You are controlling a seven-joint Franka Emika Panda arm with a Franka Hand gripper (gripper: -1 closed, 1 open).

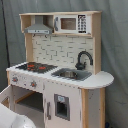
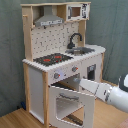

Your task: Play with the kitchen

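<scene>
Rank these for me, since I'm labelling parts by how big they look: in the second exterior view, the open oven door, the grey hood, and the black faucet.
Largest to smallest in the second exterior view:
1. Oven door, though it swings out toward the camera, which enlarges it.
2. Hood.
3. Faucet.

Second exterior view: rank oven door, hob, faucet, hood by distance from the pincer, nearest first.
Taking the pincer as the arm's tip at the door's upper edge:
1. Oven door, swung open, low front.
2. Hob, countertop, left.
3. Faucet, behind the sink.
4. Hood, top left.
</scene>
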